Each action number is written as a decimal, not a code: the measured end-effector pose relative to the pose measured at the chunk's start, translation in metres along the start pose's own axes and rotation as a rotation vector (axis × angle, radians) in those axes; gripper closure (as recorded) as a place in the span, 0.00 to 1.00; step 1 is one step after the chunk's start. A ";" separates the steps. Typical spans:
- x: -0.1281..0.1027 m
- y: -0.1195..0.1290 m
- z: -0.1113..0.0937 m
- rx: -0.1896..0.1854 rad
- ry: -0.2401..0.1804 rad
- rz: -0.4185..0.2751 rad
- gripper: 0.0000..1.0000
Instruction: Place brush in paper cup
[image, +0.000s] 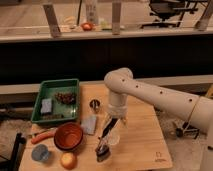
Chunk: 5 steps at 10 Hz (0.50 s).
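Wooden table (142, 136), dark counter (150, 56) behind
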<state>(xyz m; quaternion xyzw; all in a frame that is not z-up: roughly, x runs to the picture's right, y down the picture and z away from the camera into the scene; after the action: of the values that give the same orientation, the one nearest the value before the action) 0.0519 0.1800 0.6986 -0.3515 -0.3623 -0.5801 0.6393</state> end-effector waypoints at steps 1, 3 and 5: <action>0.000 0.000 0.000 0.000 -0.002 -0.003 0.20; 0.001 -0.001 0.001 0.001 -0.005 -0.008 0.20; 0.002 0.001 0.001 0.002 -0.008 -0.010 0.20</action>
<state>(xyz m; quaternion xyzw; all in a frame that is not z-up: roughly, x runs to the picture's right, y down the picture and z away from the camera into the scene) 0.0527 0.1800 0.7005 -0.3513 -0.3673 -0.5814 0.6353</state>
